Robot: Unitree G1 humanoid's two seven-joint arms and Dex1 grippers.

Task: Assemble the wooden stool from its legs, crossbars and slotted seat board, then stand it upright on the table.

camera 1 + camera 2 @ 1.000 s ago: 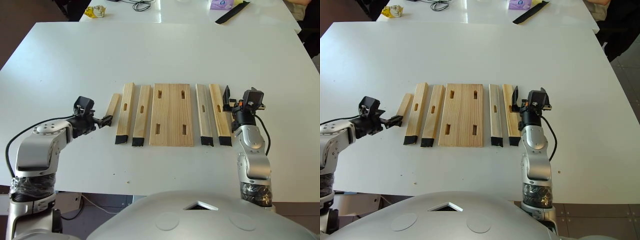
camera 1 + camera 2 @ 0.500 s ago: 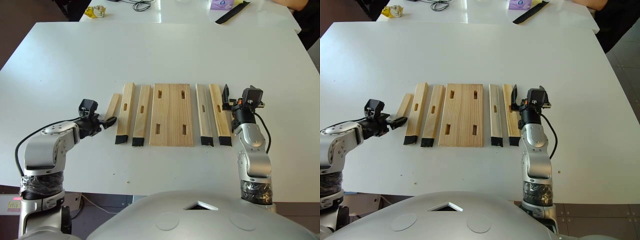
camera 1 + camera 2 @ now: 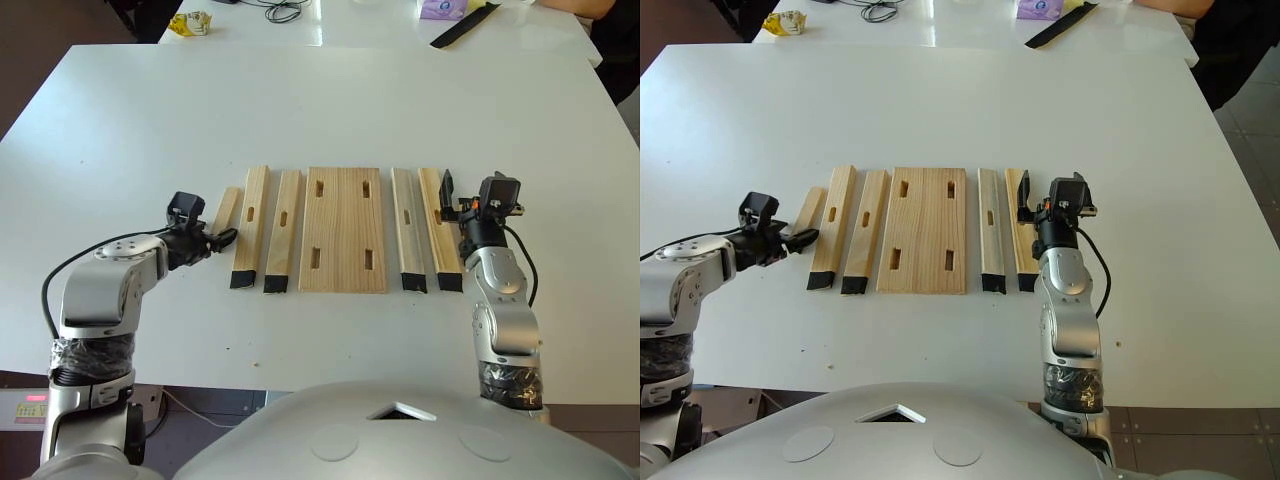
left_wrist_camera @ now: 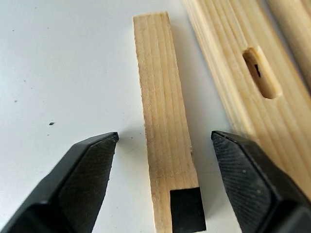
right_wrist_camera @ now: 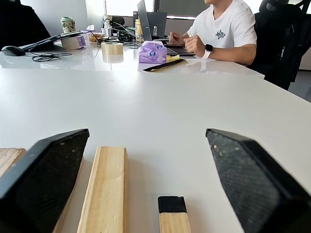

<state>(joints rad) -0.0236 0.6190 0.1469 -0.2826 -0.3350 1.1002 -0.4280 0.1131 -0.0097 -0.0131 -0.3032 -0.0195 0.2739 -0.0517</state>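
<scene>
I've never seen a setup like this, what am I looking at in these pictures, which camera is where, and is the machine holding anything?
This is a humanoid robot with two arms, each ending in a two-fingered claw. The two wide pictures come from a pair of cameras on its head, looking down over a white table. The two close-ups come from cameras on its wrists, looking out past the claws. On the table lie stool parts: a seat board with four slots, two slotted legs on each side, and a short crossbar at the robot's far left. The left claw is open, straddling that crossbar. The right claw is open by the rightmost leg. Nothing is held.
</scene>
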